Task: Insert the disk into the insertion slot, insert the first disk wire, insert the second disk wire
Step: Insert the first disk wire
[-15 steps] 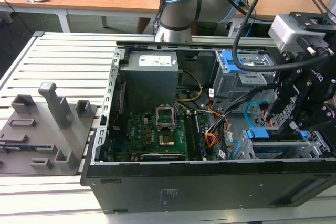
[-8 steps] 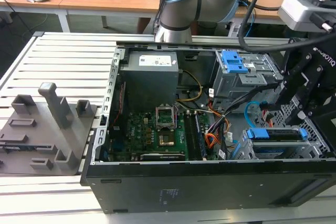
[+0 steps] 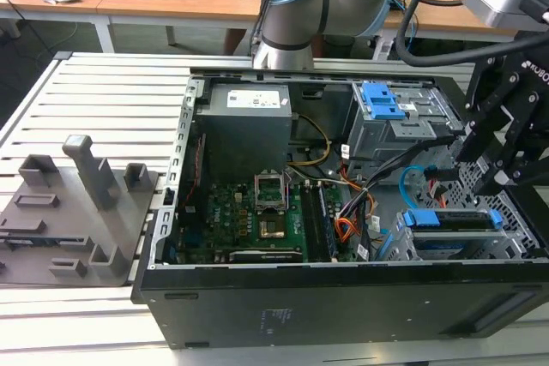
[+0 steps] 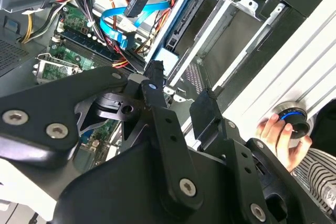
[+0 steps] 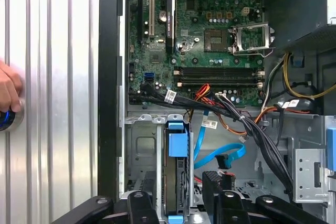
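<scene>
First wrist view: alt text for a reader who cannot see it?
The disk, in its blue carrier, sits on edge in the grey insertion slot of an open computer case, the open gripper close over it. Cables and a motherboard lie beyond; a person's hand rests on the slatted table.

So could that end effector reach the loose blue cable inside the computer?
Probably yes: the case lies open and the end effector hangs close to the blue cable, though black wires crowd beside it.

Arm point(image 3: 296, 6) extended; end effector point(image 5: 178, 188) lowered, fingers apart, empty.
</scene>
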You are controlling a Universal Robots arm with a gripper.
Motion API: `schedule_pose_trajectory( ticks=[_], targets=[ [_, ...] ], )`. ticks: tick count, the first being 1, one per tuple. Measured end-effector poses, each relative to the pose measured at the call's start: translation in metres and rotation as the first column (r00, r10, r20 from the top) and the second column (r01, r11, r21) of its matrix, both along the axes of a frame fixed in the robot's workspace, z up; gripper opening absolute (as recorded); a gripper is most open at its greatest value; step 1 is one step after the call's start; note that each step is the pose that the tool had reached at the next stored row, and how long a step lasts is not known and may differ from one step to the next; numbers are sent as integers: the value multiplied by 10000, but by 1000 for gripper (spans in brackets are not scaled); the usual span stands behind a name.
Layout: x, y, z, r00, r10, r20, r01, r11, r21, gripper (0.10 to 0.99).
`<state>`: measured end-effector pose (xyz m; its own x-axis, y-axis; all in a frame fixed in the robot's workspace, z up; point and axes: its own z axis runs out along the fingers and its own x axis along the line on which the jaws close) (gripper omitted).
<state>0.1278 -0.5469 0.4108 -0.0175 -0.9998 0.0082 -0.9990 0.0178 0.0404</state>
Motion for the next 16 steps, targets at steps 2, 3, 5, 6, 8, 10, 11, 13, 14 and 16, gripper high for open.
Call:
schedule_pose_trajectory(
  ticks=[2,3,5,6,8,10,11,13,14,16],
  targets=[
    [10,1,1,10000,2,0,-2,10000,-2,482],
    [16,0,0,10000,0,0,0,10000,0,482],
    [35,0,1,10000,0,0,0,10000,-1,482],
    [53,1,0,10000,0,0,0,10000,-1,482],
    [93,4,0,10000,0,0,0,10000,-1,482],
    [142,7,0,10000,0,0,0,10000,0,482],
    [158,8,0,10000,0,0,0,10000,0,482],
    [208,20,0,10000,0,0,0,10000,0,482],
    [230,33,0,10000,1,0,-1,10000,0,482],
    [246,71,0,10000,0,0,0,10000,-1,482]
  ],
)
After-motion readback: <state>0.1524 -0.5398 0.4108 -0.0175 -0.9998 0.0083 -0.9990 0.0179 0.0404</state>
